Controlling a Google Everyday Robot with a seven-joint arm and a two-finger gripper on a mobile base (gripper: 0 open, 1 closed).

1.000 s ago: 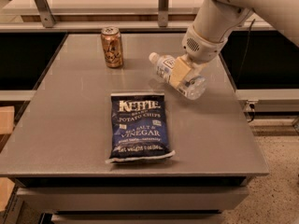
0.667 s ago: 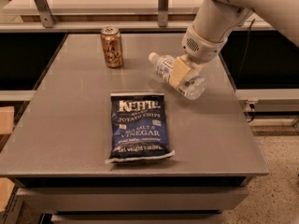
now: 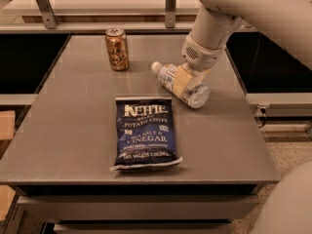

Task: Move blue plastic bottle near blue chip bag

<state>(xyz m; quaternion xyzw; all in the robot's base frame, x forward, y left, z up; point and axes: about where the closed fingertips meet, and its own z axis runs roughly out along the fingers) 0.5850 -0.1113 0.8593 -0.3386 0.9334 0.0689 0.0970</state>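
Observation:
The blue plastic bottle (image 3: pixel 171 78) lies on its side on the right half of the grey table (image 3: pixel 73 126), its white cap pointing left toward the can. My gripper (image 3: pixel 187 82) comes down from the upper right and is shut on the bottle's middle, with a tan finger pad (image 3: pixel 181 80) across its label. The far finger is hidden behind the bottle. The blue chip bag (image 3: pixel 145 132) lies flat in the middle of the table, just below and left of the bottle, with a small gap between them.
A gold-brown soda can (image 3: pixel 117 48) stands upright at the back, left of the bottle. The table's right edge (image 3: pixel 243 106) is close to the bottle's base. A shelf with metal posts (image 3: pixel 169 4) runs behind the table.
The gripper and the bottle have shifted slightly toward the front of the table, nearer the chip bag. The bag and the can have not moved.

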